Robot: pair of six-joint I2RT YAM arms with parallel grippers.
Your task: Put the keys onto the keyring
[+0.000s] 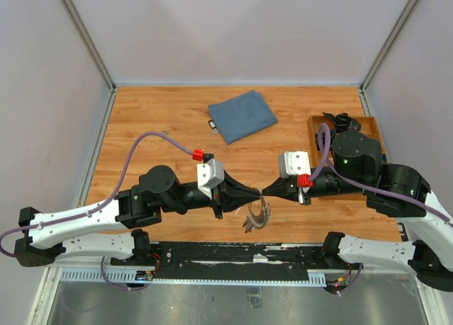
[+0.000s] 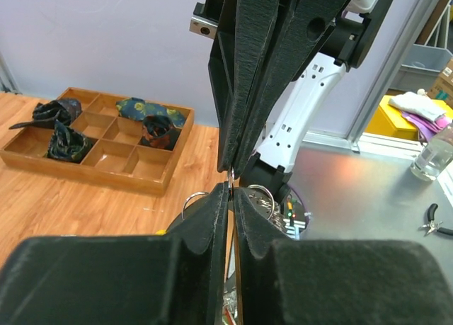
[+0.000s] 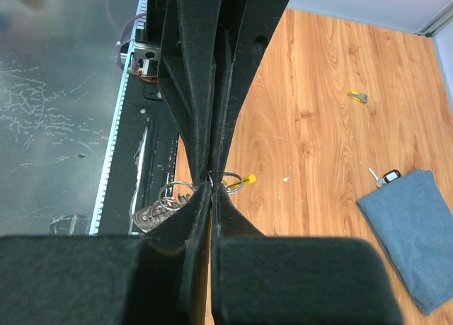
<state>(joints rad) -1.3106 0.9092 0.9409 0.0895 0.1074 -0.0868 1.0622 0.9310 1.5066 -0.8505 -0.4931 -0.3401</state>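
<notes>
My left gripper (image 1: 255, 193) and right gripper (image 1: 269, 191) meet tip to tip above the near table edge. Both are shut on the thin metal keyring (image 1: 262, 197). A bunch of keys and small rings (image 1: 257, 216) hangs from it below the tips. In the left wrist view my fingertips (image 2: 232, 190) pinch a thin wire, with ring loops (image 2: 263, 195) on either side. In the right wrist view my tips (image 3: 212, 187) pinch the same spot; rings (image 3: 172, 195) and a yellow-headed key (image 3: 248, 178) hang beside them. Loose keys lie on the table: a yellow one (image 3: 359, 96) and a black-headed one (image 3: 386, 176).
A folded blue cloth (image 1: 242, 115) lies at the back centre, with the black-headed key (image 1: 212, 124) at its left edge. A wooden compartment tray (image 1: 370, 124) holding dark items stands at the right, and it also shows in the left wrist view (image 2: 106, 170). A black rail (image 1: 233, 253) runs along the near edge.
</notes>
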